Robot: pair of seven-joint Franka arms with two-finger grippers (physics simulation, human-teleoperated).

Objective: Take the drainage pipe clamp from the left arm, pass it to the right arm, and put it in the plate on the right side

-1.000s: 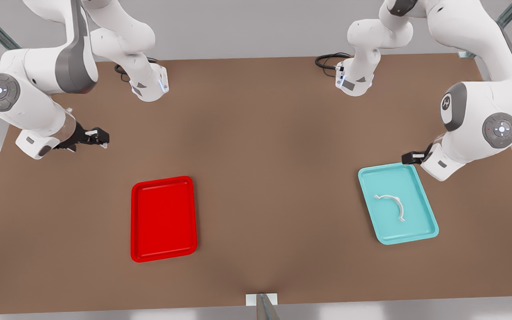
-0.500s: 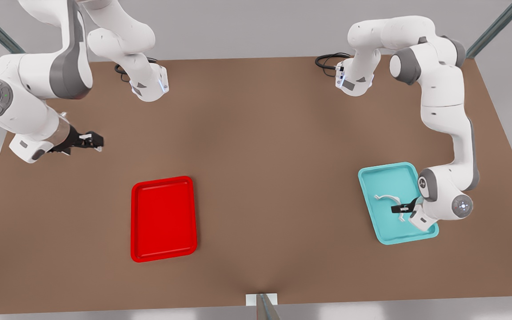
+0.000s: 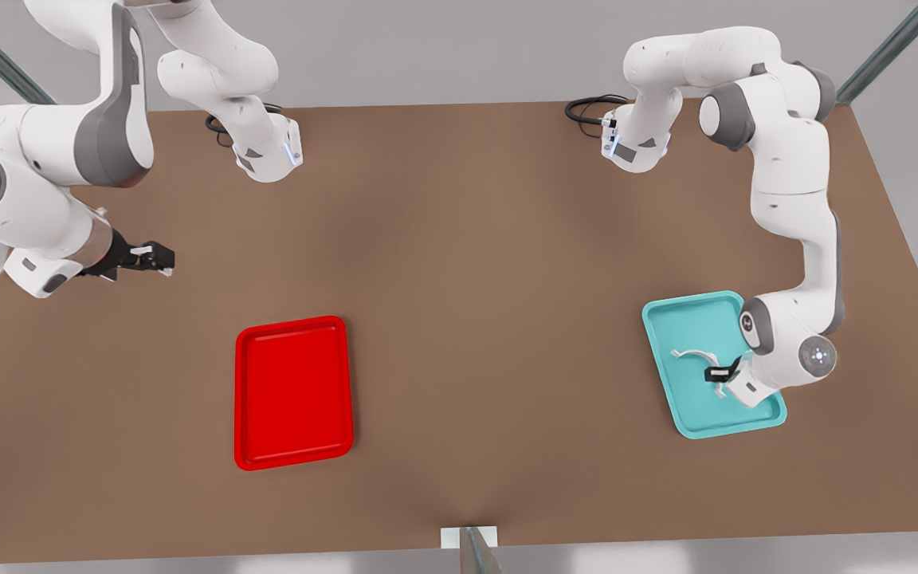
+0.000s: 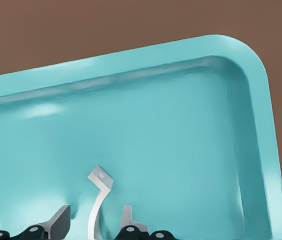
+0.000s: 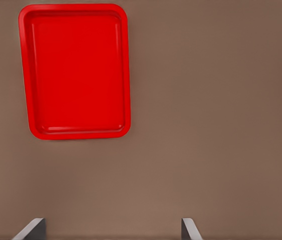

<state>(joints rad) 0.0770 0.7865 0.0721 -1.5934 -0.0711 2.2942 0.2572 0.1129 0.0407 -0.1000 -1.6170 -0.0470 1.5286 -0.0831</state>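
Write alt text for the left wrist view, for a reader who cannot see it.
A thin white pipe clamp lies in a light teal tray, with the left gripper open and one finger on each side of the strap. One flat end tab of the clamp points away from the gripper. Brown table shows beyond the tray's rim.

I work over a plain brown table (image 3: 459,263) — pale grey floor around it, evenly lit.
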